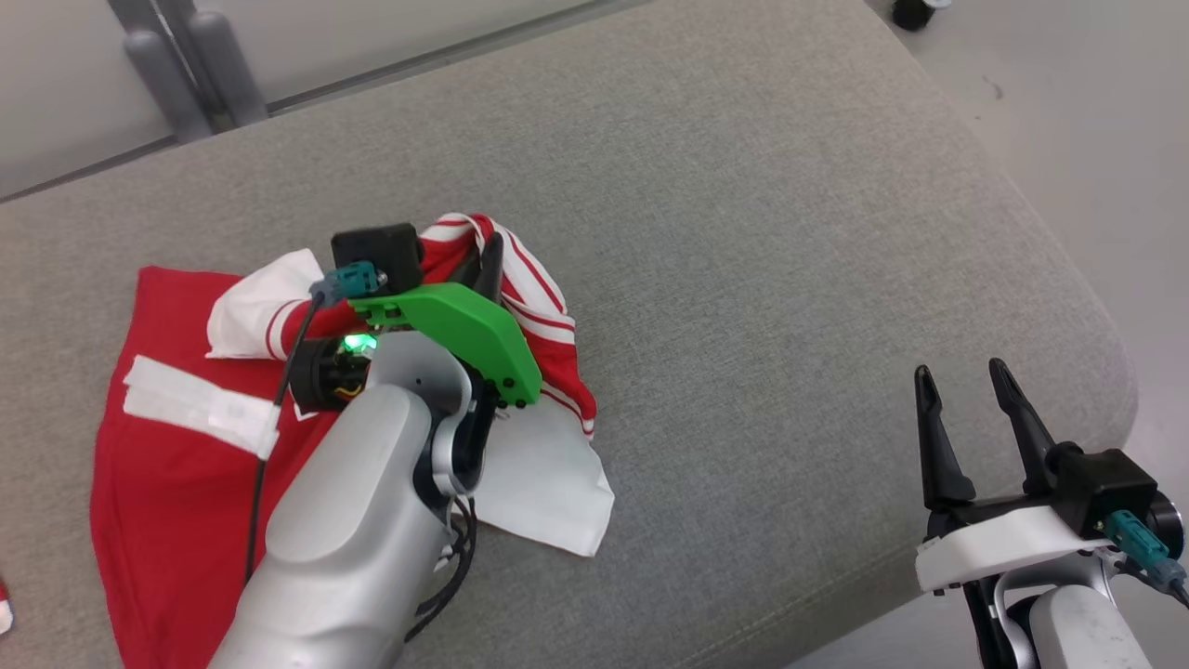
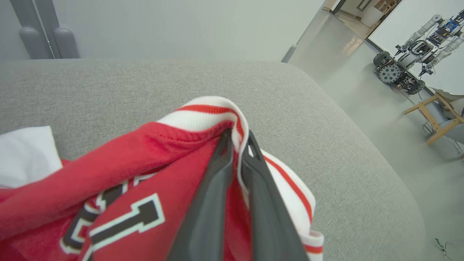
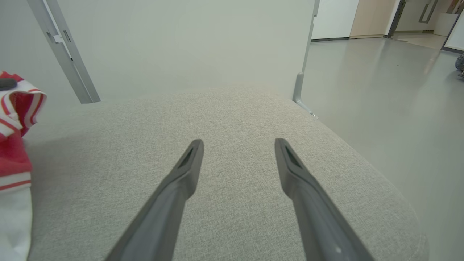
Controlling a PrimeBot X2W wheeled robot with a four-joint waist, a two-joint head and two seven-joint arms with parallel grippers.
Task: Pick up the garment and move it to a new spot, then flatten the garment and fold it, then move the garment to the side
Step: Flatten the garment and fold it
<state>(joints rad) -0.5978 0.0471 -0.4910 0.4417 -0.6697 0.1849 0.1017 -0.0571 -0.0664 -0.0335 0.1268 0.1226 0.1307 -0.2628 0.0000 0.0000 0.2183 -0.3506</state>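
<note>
The task looks barely begun: the garment (image 1: pixel 186 465) lies crumpled on the left of the grey cushion (image 1: pixel 743 232), not yet moved, flattened or folded. The left gripper (image 1: pixel 489 251) has its jaws pinched narrow on the striped trim, a bite the left wrist view makes plain. The head view adds the right gripper (image 1: pixel 961 372), jaws wide and empty, at the near right.

Left half of the grey woven-fabric cushion (image 1: pixel 743 232): red-and-white mesh jersey (image 1: pixel 186 483) lying on it. Left gripper (image 1: pixel 490 255) sits over the jersey's far right edge, trim fold pinched between its fingers. Right gripper (image 1: pixel 960 372) sits over the cushion's near right corner, well apart from the jersey. Pale smooth floor (image 1: pixel 1068 111) lies right of the cushion.
</note>
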